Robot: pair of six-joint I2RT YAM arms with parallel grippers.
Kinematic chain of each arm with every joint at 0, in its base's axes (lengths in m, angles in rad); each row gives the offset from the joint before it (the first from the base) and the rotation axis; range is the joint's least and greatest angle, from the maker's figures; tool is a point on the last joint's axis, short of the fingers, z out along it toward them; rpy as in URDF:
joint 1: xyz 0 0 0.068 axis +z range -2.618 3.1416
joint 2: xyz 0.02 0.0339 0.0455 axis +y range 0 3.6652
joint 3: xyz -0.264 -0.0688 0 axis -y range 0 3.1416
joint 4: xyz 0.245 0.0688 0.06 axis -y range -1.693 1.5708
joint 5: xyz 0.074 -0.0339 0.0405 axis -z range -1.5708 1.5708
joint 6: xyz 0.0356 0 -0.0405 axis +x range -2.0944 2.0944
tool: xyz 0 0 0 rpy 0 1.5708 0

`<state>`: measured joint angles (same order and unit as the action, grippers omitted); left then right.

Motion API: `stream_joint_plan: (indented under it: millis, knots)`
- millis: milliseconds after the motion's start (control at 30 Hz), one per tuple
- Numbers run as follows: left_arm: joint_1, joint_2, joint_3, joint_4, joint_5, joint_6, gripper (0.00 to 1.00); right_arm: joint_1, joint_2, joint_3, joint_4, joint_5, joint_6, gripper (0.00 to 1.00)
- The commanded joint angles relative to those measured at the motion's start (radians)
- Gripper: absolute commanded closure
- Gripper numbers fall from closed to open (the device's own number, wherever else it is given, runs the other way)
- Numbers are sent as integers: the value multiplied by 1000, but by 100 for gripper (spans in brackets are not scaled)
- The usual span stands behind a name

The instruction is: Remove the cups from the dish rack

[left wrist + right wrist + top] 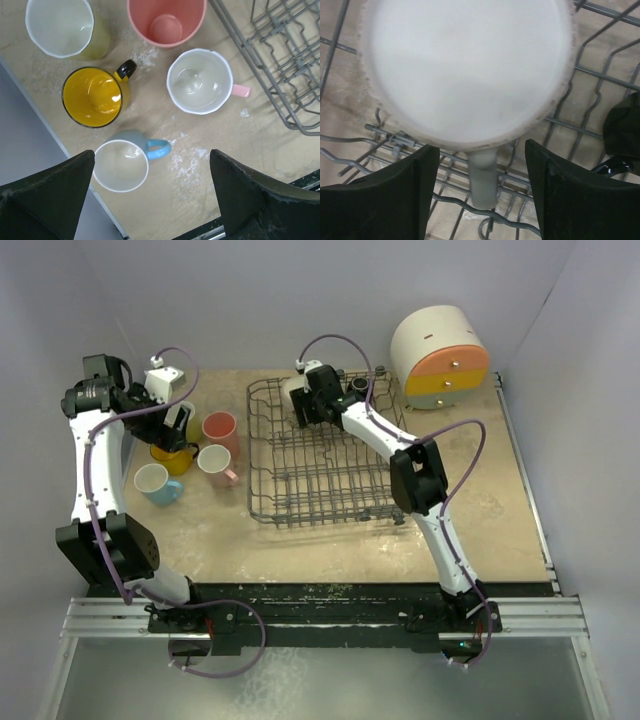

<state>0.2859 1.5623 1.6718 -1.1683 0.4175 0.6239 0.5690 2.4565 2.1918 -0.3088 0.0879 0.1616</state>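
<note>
The dish rack (320, 478) stands mid-table. In its far left corner a cream cup (465, 65) sits upside down, and a black cup (357, 388) sits to its right. My right gripper (482, 192) hangs over the cream cup's handle (484, 177), with one open finger on each side and a gap at both. Left of the rack, on the table, stand salmon (166, 22), pink (200, 80), orange-yellow (92, 96), yellow-green (60, 27) and light blue (121, 165) cups. My left gripper (152, 200) hovers open and empty above them.
A round white container (440, 355) with orange and yellow drawers stands at the back right, beyond the rack. The rack's near left corner (285, 65) lies close to the pink cup. The table's left edge runs just beside the light blue cup.
</note>
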Motion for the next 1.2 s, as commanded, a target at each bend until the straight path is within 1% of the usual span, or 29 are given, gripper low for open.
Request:
stream_joint_plan:
  millis: [0,167,300,333,400,500,667,933,1033,1167]
  knots:
    - [-42,-48,63,-8,61,-59,1,19,0,50,39,22,-27,32]
    - [-49,-53,68,-10,93,-75,1,20,4,49,51,42,-25,48]
    - [-49,-60,60,-6,130,-84,1,20,4,51,42,44,-25,56]
    - [-50,-65,55,-2,135,-86,1,20,4,51,35,41,-25,60]
    - [-50,-72,47,7,143,-88,1,20,3,52,24,20,-25,69]
    - [-53,-71,42,9,145,-90,1,20,-9,53,24,16,-26,86]
    - [-55,-74,35,10,150,-87,1,21,-34,88,32,18,-25,100]
    - [-61,-94,2,8,195,-68,1,20,-92,142,70,24,-42,100]
    - [-70,-112,-57,26,232,-57,1,21,-124,144,85,31,-51,100]
    - [-96,-128,-134,76,227,-45,1,20,-163,142,98,38,-60,100]
